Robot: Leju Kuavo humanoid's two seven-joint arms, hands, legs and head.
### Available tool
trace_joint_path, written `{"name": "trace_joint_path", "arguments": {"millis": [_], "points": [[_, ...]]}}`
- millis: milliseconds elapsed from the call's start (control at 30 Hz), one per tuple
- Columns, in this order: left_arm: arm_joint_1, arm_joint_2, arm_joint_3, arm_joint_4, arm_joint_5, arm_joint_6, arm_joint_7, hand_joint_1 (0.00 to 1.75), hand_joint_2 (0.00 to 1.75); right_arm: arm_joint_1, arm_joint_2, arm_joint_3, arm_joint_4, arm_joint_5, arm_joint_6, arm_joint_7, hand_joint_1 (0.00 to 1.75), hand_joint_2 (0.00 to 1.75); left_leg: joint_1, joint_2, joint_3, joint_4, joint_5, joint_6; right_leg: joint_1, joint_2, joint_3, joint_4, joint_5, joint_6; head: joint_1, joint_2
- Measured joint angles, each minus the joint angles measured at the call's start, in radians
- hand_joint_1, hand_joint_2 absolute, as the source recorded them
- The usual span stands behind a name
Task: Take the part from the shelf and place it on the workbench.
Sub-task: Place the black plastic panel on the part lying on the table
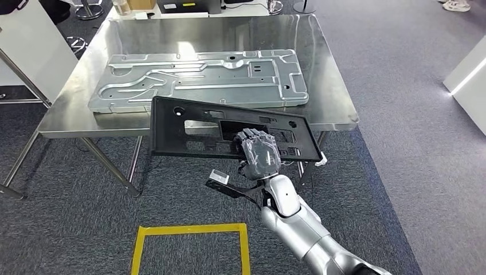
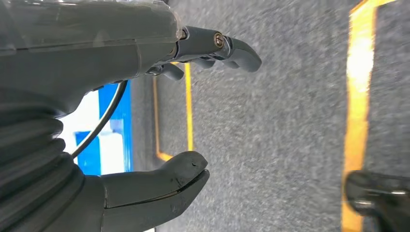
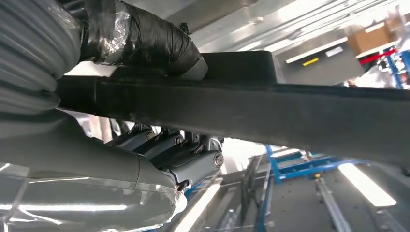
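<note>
While the right hand [image 1: 259,153] grips the flat black plastic panel with cut-outs [image 1: 189,129] at its near edge, the panel hangs tilted just before the near edge of the stainless-steel workbench [image 1: 335,86]. A large grey stamped metal plate [image 1: 200,80] lies on the bench. Over grey carpet marked with yellow tape [image 2: 357,96], the left hand [image 2: 145,106] holds nothing, fingers apart.
</note>
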Motion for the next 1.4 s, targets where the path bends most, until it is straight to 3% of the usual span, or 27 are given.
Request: {"name": "trace_joint_path", "arguments": {"millis": [67, 167, 233, 267, 333, 367, 400, 433, 533, 567, 600, 667, 733, 800, 867, 900, 933, 967, 1033, 1067, 1100, 1167, 1200, 1267, 1333, 1400], "points": [[-0.004, 0.002, -0.007, 0.0, -0.007, 0.0, 0.0, 0.0, 1.75, -0.05, 0.019, 0.023, 0.057, 0.008, 0.015, 0.006, 1.75, 1.75, -0.007, 0.001, 0.027, -0.073, 0.023, 0.011, 0.003, 0.003, 0.01, -0.001, -0.014, 0.011, 0.0, 0.0], [-0.01, 0.003, -0.016, 0.0, -0.015, 0.0, 0.0, 0.0, 1.75, -0.116, 0.044, 0.059, 0.129, 0.018, 0.038, 0.013, 1.75, 1.75, -0.008, 0.0, 0.045, -0.092, 0.006, 0.027, 0.002, 0.002, -0.007, 0.037, 0.009, 0.028, 0.001, 0.0], [-0.01, 0.003, -0.018, 0.0, -0.018, -0.001, 0.0, 0.0, 1.75, -0.147, 0.055, 0.075, 0.162, 0.019, 0.045, 0.014, 1.75, 1.75, -0.002, -0.002, 0.068, -0.107, -0.004, 0.041, 0.0, -0.002, -0.06, 0.132, 0.021, 0.037, 0.001, 0.0], [-0.01, 0.003, -0.019, 0.0, -0.02, -0.001, 0.0, 0.0, 1.75, -0.159, 0.058, 0.081, 0.176, 0.02, 0.05, 0.014, 1.75, 1.75, -0.001, -0.003, 0.079, -0.111, -0.01, 0.045, -0.001, -0.004, -0.097, 0.186, 0.007, 0.04, 0.001, 0.0], [-0.01, 0.004, -0.023, 0.0, -0.023, -0.002, 0.0, 0.0, 1.75, -0.181, 0.063, 0.093, 0.205, 0.027, 0.064, 0.016, 1.75, 1.75, -0.001, -0.006, 0.096, -0.113, -0.025, 0.049, -0.002, -0.005, -0.173, 0.273, -0.049, 0.045, 0.001, 0.0], [-0.009, 0.004, -0.025, 0.0, -0.025, -0.002, 0.0, 0.0, 1.75, -0.19, 0.064, 0.099, 0.22, 0.031, 0.072, 0.019, 1.75, 1.75, -0.001, -0.009, 0.106, -0.112, -0.034, 0.048, -0.002, -0.006, -0.201, 0.29, -0.071, 0.047, 0.001, 0.0], [-0.009, 0.004, -0.027, 0.0, -0.027, -0.004, 0.0, 0.0, 1.75, -0.199, 0.065, 0.105, 0.234, 0.035, 0.081, 0.022, 1.75, 1.75, -0.001, -0.011, 0.117, -0.112, -0.043, 0.047, -0.003, -0.007, -0.216, 0.283, -0.073, 0.048, 0.001, 0.0], [-0.008, 0.004, -0.03, 0.0, -0.029, -0.005, 0.0, 0.0, 1.75, -0.211, 0.068, 0.111, 0.247, 0.037, 0.089, 0.026, 1.75, 1.75, -0.001, -0.013, 0.13, -0.111, -0.053, 0.045, -0.003, -0.007, -0.218, 0.248, -0.052, 0.047, 0.001, 0.0], [-0.007, 0.004, -0.036, 0.001, -0.032, -0.008, -0.001, 0.0, 1.75, -0.254, 0.075, 0.122, 0.278, 0.038, 0.108, 0.03, 1.75, 1.75, -0.001, -0.014, 0.158, -0.107, -0.084, 0.033, 0.001, -0.014, -0.186, 0.073, 0.096, 0.035, 0.001, 0.0], [-0.008, 0.004, -0.037, 0.002, -0.032, -0.009, -0.001, 0.0, 1.75, -0.268, 0.077, 0.126, 0.286, 0.038, 0.112, 0.03, 1.75, 1.75, -0.002, -0.014, 0.161, -0.108, -0.092, 0.026, 0.004, -0.016, -0.18, 0.038, 0.127, 0.027, 0.0, 0.0], [-0.009, 0.004, -0.038, 0.002, -0.032, -0.009, -0.001, 0.0, 1.75, -0.28, 0.079, 0.129, 0.292, 0.037, 0.114, 0.03, 1.75, 1.75, -0.003, -0.013, 0.163, -0.109, -0.097, 0.019, 0.008, -0.016, -0.178, 0.022, 0.139, 0.017, 0.0, 0.0], [-0.01, 0.005, -0.039, 0.002, -0.033, -0.009, 0.0, 0.0, 1.75, -0.293, 0.085, 0.133, 0.299, 0.037, 0.117, 0.03, 1.75, 1.75, -0.003, -0.012, 0.173, -0.108, -0.1, 0.007, 0.009, -0.011, -0.167, 0.016, 0.131, -0.001, -0.001, 0.0], [-0.01, 0.005, -0.039, 0.002, -0.033, -0.009, -0.001, 0.0, 1.75, -0.302, 0.09, 0.136, 0.304, 0.035, 0.117, 0.031, 1.75, 1.75, -0.002, -0.011, 0.156, -0.056, -0.097, -0.001, 0.006, -0.01, -0.141, 0.008, 0.12, -0.017, -0.001, 0.0], [-0.011, 0.006, -0.039, 0.003, -0.035, -0.009, -0.001, 0.0, 1.75, -0.312, 0.096, 0.138, 0.311, 0.034, 0.12, 0.031, 1.75, 1.75, 0.0, -0.011, 0.086, 0.063, -0.116, -0.008, 0.005, -0.01, -0.117, 0.002, 0.105, -0.026, -0.002, 0.0], [-0.011, 0.007, -0.039, 0.003, -0.038, -0.01, -0.001, 0.0, 1.75, -0.321, 0.101, 0.145, 0.317, 0.034, 0.129, 0.03, 1.75, 1.75, 0.001, -0.011, 0.004, 0.166, -0.167, -0.013, 0.008, -0.007, -0.095, 0.001, 0.085, -0.03, -0.002, 0.0], [-0.009, 0.007, -0.039, 0.003, -0.039, -0.011, -0.001, 0.0, 1.75, -0.326, 0.103, 0.149, 0.321, 0.034, 0.136, 0.03, 1.75, 1.75, 0.001, -0.011, -0.022, 0.18, -0.184, -0.013, 0.009, -0.004, -0.081, 0.002, 0.074, -0.03, -0.002, 0.0], [-0.007, 0.008, -0.039, 0.003, -0.04, -0.011, 0.0, 0.0, 1.75, -0.331, 0.105, 0.153, 0.324, 0.034, 0.142, 0.03, 1.75, 1.75, 0.0, -0.011, -0.032, 0.162, -0.18, -0.011, 0.011, -0.001, -0.066, 0.002, 0.062, -0.03, -0.002, 0.0], [-0.006, 0.009, -0.039, 0.003, -0.04, -0.012, 0.0, 0.0, 1.75, -0.338, 0.107, 0.157, 0.326, 0.033, 0.149, 0.031, 1.75, 1.75, 0.0, -0.011, -0.029, 0.115, -0.15, -0.007, 0.012, 0.001, -0.05, 0.002, 0.05, -0.029, -0.002, 0.0], [-0.003, 0.01, -0.039, 0.003, -0.041, -0.014, 0.0, 0.0, 1.75, -0.356, 0.11, 0.162, 0.331, 0.03, 0.163, 0.033, 1.75, 1.75, -0.006, -0.012, -0.009, -0.016, -0.035, 0.008, 0.015, 0.003, -0.024, 0.003, 0.025, -0.025, -0.001, 0.0], [-0.002, 0.011, -0.039, 0.003, -0.041, -0.015, 0.002, 0.0, 1.75, -0.366, 0.111, 0.165, 0.335, 0.029, 0.171, 0.035, 1.75, 1.75, -0.01, -0.013, 0.001, -0.062, 0.009, 0.014, 0.016, 0.005, -0.015, 0.003, 0.014, -0.02, -0.001, 0.0], [-0.002, 0.013, -0.039, 0.003, -0.042, -0.016, 0.003, 0.0, 1.75, -0.375, 0.11, 0.167, 0.34, 0.028, 0.178, 0.039, 1.75, 1.75, -0.014, -0.013, 0.007, -0.089, 0.037, 0.02, 0.017, 0.006, -0.009, 0.002, 0.006, -0.014, -0.001, 0.0], [-0.004, 0.014, -0.039, 0.003, -0.046, -0.018, 0.006, 0.0, 1.75, -0.393, 0.108, 0.17, 0.351, 0.025, 0.184, 0.046, 1.75, 1.75, -0.015, -0.012, 0.019, -0.1, 0.034, 0.027, 0.018, 0.007, -0.001, 0.006, 0.004, -0.002, -0.001, 0.0], [-0.005, 0.014, -0.039, 0.003, -0.047, -0.018, 0.007, 0.0, 1.75, -0.401, 0.106, 0.171, 0.357, 0.022, 0.185, 0.049, 1.75, 1.75, -0.013, -0.012, 0.029, -0.107, 0.033, 0.032, 0.018, 0.006, -0.004, 0.021, 0.009, 0.003, -0.001, 0.0], [-0.006, 0.015, -0.04, 0.003, -0.05, -0.019, 0.006, 0.0, 1.75, -0.416, 0.102, 0.171, 0.372, 0.017, 0.186, 0.051, 1.75, 1.75, -0.008, -0.012, 0.052, -0.118, 0.022, 0.041, 0.017, 0.002, -0.048, 0.102, 0.011, 0.013, -0.001, 0.0], [-0.008, 0.015, -0.04, 0.003, -0.051, -0.019, 0.003, 0.0, 1.75, -0.426, 0.097, 0.171, 0.393, 0.015, 0.189, 0.051, 1.75, 1.75, -0.007, -0.012, 0.073, -0.12, 0.004, 0.047, 0.011, 0.0, -0.13, 0.218, -0.023, 0.023, -0.001, 0.0], [-0.008, 0.015, -0.04, 0.003, -0.052, -0.02, 0.001, 0.0, 1.75, -0.427, 0.089, 0.173, 0.419, 0.015, 0.197, 0.051, 1.75, 1.75, -0.006, -0.015, 0.098, -0.12, -0.019, 0.047, 0.005, -0.002, -0.199, 0.276, -0.072, 0.032, -0.001, 0.0]]}}
